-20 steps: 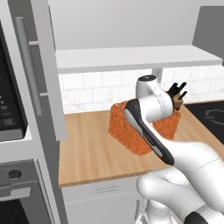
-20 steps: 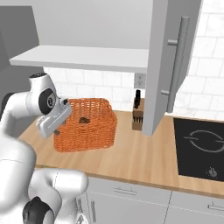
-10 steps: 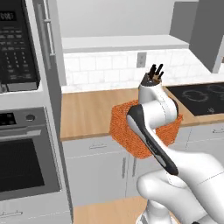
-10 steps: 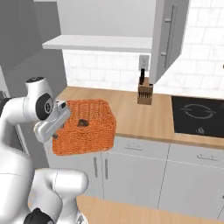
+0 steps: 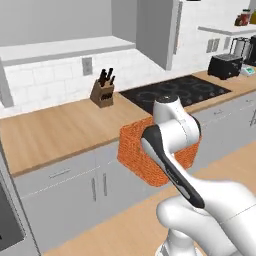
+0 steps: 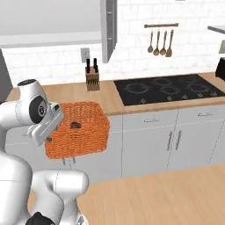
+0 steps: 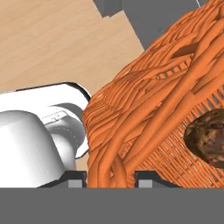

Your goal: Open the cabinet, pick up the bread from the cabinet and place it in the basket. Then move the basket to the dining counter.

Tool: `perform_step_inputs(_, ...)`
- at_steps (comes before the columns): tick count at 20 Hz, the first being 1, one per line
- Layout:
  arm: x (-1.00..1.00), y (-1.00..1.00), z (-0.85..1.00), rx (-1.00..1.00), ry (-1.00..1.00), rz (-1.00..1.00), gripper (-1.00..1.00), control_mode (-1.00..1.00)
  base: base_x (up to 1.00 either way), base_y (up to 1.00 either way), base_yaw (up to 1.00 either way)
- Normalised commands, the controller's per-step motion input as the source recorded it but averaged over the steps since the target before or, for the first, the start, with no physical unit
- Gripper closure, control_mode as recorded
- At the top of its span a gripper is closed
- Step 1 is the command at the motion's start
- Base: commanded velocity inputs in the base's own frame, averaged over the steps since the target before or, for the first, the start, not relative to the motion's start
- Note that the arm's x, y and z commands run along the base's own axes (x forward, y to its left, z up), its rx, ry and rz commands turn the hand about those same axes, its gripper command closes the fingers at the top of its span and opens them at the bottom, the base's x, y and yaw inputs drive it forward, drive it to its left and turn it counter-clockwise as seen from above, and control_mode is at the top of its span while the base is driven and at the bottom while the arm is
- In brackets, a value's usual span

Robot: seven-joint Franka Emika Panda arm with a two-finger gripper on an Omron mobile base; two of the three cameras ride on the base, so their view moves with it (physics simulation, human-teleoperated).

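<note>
The orange basket [image 6: 81,132] hangs in the air in front of the grey lower cabinet fronts, off the wood counter [image 6: 74,94]. My gripper [image 7: 111,175] is shut on its left rim, a fingertip on each side of the weave. The brown bread [image 6: 75,125] lies inside the basket [image 7: 144,109], dark and rounded at the right edge as bread [image 7: 209,136]. In the left base view my arm covers the far part of the basket [image 5: 135,157]. The cabinet [image 5: 155,30], with its bar handle, hangs above the counter. A light wood surface [image 6: 154,193] lies below; I cannot tell whether it is the dining counter.
A knife block [image 6: 92,79] stands on the counter by the tiled wall. A black cooktop [image 6: 169,90] lies to the right, with utensils [image 6: 160,41] hanging above it. A toaster [image 5: 223,65] sits far right. Grey doors and drawers [image 6: 176,140] run under the counter.
The whole picture has shifted, so the base has driven and turned. The basket, which sat over the counter, now hangs off its front edge, still gripped.
</note>
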Motion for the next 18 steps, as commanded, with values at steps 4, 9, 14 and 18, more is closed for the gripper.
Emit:
perform_step_inputs(4,0.00,0.00,0.00,0.00,0.00,0.00,1.00,1.00,0.00,0.11,-0.94)
perform_step_inputs(9,0.00,0.00,0.00,0.00,0.00,0.00,1.00,1.00,0.02,0.01,-0.90)
perform_step_inputs(14,0.00,0.00,0.00,0.00,0.00,0.00,1.00,1.00,0.07,0.00,-0.86)
perform_step_inputs(18,0.00,0.00,0.00,0.00,0.00,0.00,1.00,1.00,0.07,0.00,-0.86)
